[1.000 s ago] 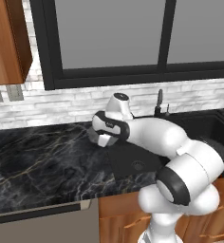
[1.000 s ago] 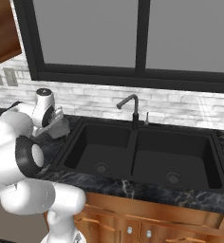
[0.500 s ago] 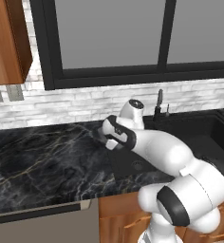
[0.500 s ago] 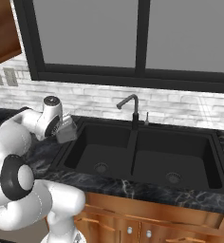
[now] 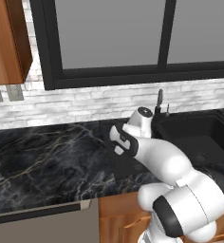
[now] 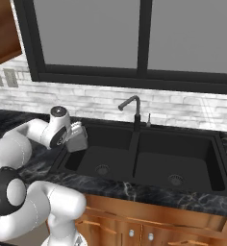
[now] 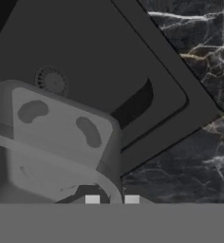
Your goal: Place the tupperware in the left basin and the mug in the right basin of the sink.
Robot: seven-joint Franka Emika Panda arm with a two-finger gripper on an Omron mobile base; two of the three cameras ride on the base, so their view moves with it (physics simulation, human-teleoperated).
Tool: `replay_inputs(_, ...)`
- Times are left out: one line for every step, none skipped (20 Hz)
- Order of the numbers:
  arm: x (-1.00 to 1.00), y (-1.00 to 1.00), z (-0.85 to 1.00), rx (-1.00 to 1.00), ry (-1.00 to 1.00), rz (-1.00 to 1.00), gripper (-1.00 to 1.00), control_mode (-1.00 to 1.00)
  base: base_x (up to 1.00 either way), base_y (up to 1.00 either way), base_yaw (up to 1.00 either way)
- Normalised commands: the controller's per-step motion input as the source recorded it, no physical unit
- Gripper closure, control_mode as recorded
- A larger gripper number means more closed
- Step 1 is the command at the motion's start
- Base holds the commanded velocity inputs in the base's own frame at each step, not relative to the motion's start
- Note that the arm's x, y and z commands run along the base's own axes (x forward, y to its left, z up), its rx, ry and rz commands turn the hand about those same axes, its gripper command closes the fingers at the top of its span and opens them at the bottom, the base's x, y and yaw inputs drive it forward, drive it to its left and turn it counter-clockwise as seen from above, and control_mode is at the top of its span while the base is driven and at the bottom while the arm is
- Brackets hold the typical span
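Note:
My gripper point(image 6: 75, 136) is shut on the rim of the tupperware point(image 6: 79, 138), a translucent grey container. It hangs tilted over the left edge of the sink point(image 6: 216, 144), just above the left basin point(image 6: 110, 156). In the hand view the tupperware point(image 7: 57, 142) sits close in front of the gripper point(image 7: 112, 199), with the left basin point(image 7: 90, 52) and its round drain below it. The right basin point(image 6: 182, 166), with its own drain, lies beyond the divider. The hand point(image 5: 119, 141) shows in the left base view, over the sink's left edge. The mug is out of view.
A black gooseneck faucet point(image 6: 132, 108) stands behind the divider. Black marble counter point(image 5: 42, 161) stretches left of the sink and runs along its front point(image 6: 149, 194). A wooden wall cabinet point(image 5: 7, 40) hangs at upper left. Brick backsplash and a dark-framed window are behind.
The arm has swung right, carrying the tupperware from above the counter to the left rim of the left basin. The grip has stayed shut.

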Motion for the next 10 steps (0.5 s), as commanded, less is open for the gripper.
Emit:
replay_inputs(0.00, -0.16, 0.19, 0.03, 0.17, -0.27, 1.00, -1.00, 0.00, 0.00, 0.00)
replay_inputs(0.00, -0.19, 0.19, 0.05, 0.18, -0.27, 1.00, -1.00, 0.00, 0.00, 0.00)
replay_inputs(0.00, -0.20, 0.21, 0.06, 0.16, -0.27, 1.00, -1.00, 0.00, 0.00, 0.00)
replay_inputs(0.00, -0.19, 0.20, 0.06, 0.16, -0.27, 1.00, -1.00, 0.00, 0.00, 0.00)
replay_inputs(0.00, -0.21, 0.20, 0.07, 0.18, -0.26, 1.00, -1.00, 0.00, 0.00, 0.00)
replay_inputs(0.00, -0.20, 0.20, 0.07, 0.18, -0.26, 1.00, -1.00, 0.00, 0.00, 0.00)
replay_inputs(0.00, -0.21, 0.21, 0.07, 0.20, -0.25, 1.00, -1.00, 0.00, 0.00, 0.00)
replay_inputs(0.00, -0.19, 0.20, 0.06, 0.20, -0.25, 1.00, -1.00, 0.00, 0.00, 0.00)
replay_inputs(0.01, -0.19, 0.21, 0.05, 0.18, -0.23, 1.00, -1.00, 0.00, 0.00, 0.00)
replay_inputs(0.01, -0.19, 0.19, 0.05, 0.18, -0.22, 1.00, -1.00, 0.00, 0.00, 0.00)
